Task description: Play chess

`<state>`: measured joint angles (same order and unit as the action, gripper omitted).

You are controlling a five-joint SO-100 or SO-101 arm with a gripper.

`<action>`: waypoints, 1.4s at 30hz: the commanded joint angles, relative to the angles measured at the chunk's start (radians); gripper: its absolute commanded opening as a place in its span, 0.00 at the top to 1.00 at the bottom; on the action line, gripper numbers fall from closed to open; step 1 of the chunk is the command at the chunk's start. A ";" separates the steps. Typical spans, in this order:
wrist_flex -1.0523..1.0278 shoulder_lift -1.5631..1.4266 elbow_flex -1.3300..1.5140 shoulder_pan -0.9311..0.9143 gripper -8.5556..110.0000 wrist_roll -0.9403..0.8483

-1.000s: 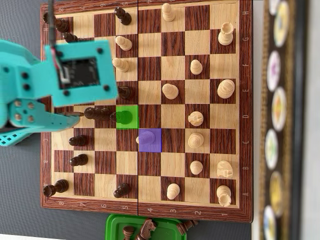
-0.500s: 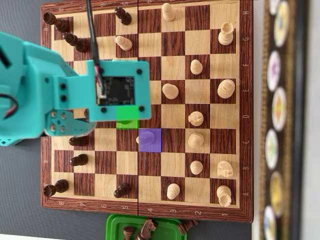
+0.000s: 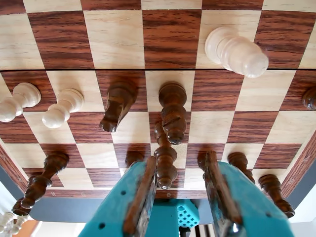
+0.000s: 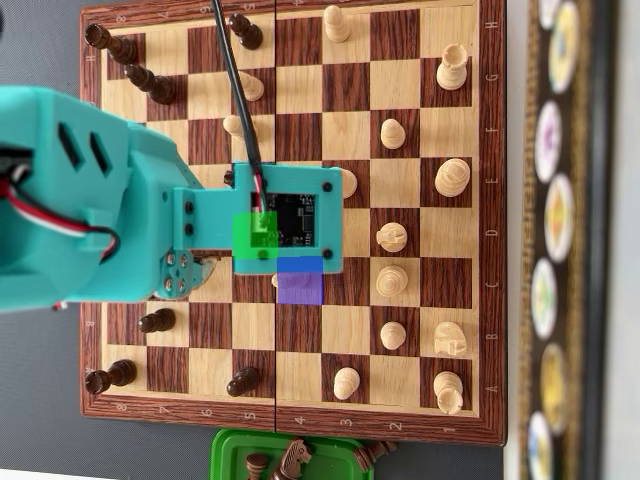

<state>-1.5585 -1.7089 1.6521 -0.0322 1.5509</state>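
In the wrist view my gripper [image 3: 180,159] is open over the chessboard [image 3: 118,37], its brown pads [image 3: 140,197] wide apart. A dark piece [image 3: 165,163] stands in the gap, close to the left pad and not clamped. Beyond it stand a taller dark piece [image 3: 173,111] and another dark piece [image 3: 118,103]. In the overhead view the teal arm [image 4: 285,220] covers the fingers and the board's [image 4: 350,135] middle. A green marked square [image 4: 255,235] and a purple one [image 4: 300,282] show at the wrist.
Light pieces [image 4: 392,280] fill the board's right half in the overhead view; dark pieces [image 4: 155,321] line the left. A green tray [image 4: 290,455] with taken pieces sits below the board. The wrist view shows a light piece [image 3: 237,49] ahead to the right and two others [image 3: 61,106] at left.
The arm has shifted a little to the right over the board. Its wrist now covers the green marked square and the dark pieces beside it, which were visible a second ago.
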 commanded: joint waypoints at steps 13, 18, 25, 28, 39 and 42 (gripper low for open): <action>0.017 0.043 -0.041 0.000 0.78 0.008; 0.061 0.046 -0.035 0.000 0.78 0.002; 0.057 0.117 -0.037 -0.003 0.78 0.000; 0.057 0.120 -0.041 -0.009 0.78 -0.002; 0.061 0.129 -0.035 -0.002 0.78 0.002; 0.061 0.137 -0.035 -0.002 0.78 0.000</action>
<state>-1.5079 -1.5739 1.6490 -0.0307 1.5493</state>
